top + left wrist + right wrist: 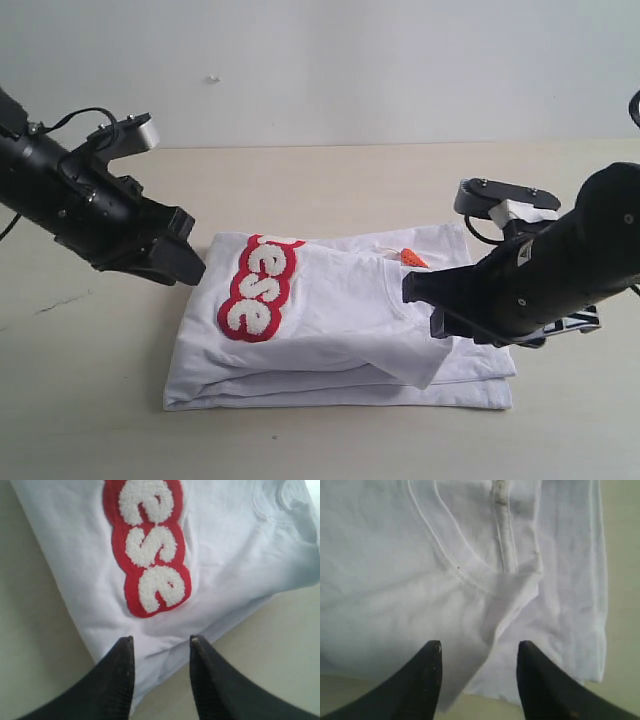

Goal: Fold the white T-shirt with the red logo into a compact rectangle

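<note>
Two claws flank the white T-shirt [340, 310], which lies on the table [330, 180] as a layered stack already close to a rectangle. The red logo [258, 290] faces up near the shirt's left end and an orange neck tag [414, 259] peeks out toward its right end. In the exterior view the left claw [175, 255] hangs just off the shirt's left edge and the right claw [420, 300] hangs over its right end. I judge each is placed there to take or tidy an end for one more fold. From the left wrist, the fingers [125, 652] stand apart with nothing between them, above the shirt's edge just past the logo's last letter. From the right wrist, that claw's fingers [434, 655] are likewise parted and empty. They are poised over a loose corner of cloth beside the ribbed collar [460, 570].
</note>
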Motion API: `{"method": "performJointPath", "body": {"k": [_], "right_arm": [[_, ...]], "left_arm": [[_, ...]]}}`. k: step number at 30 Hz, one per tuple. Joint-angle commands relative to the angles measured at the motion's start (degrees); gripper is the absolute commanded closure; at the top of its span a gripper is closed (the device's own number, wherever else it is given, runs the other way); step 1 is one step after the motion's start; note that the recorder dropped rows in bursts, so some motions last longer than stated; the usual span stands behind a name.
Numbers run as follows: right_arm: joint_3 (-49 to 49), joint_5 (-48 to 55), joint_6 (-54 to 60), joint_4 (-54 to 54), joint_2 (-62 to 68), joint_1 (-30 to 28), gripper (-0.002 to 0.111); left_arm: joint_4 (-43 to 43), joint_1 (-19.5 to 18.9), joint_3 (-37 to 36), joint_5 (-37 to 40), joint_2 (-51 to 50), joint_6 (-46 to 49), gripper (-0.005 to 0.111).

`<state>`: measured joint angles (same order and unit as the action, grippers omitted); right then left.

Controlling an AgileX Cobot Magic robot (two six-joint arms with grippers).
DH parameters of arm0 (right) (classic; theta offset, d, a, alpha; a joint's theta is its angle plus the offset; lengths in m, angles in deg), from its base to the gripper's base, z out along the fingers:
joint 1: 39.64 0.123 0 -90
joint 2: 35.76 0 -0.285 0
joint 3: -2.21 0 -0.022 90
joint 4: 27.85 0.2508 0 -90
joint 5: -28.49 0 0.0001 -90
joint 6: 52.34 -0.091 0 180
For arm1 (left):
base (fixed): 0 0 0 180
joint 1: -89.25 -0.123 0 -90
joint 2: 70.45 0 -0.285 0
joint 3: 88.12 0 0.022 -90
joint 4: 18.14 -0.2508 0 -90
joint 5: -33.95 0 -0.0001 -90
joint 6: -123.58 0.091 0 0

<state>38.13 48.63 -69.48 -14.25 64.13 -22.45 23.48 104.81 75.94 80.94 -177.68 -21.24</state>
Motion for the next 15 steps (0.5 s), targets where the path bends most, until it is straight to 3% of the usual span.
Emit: {"method": "performJointPath", "body": {"k": [1, 15], "right_arm": [[1.7, -3.7, 2.6, 8.7, -0.6, -0.3, 0.058], [4.3, -7.4, 0.3, 15.2, 2.4, -0.3, 0.058]], "left_arm": [[4.0, -0.3, -3.8, -3.7, 1.8, 2.4, 0.069], [6.2, -0.3, -4.4, -3.7, 1.8, 3.9, 0.069]]}}
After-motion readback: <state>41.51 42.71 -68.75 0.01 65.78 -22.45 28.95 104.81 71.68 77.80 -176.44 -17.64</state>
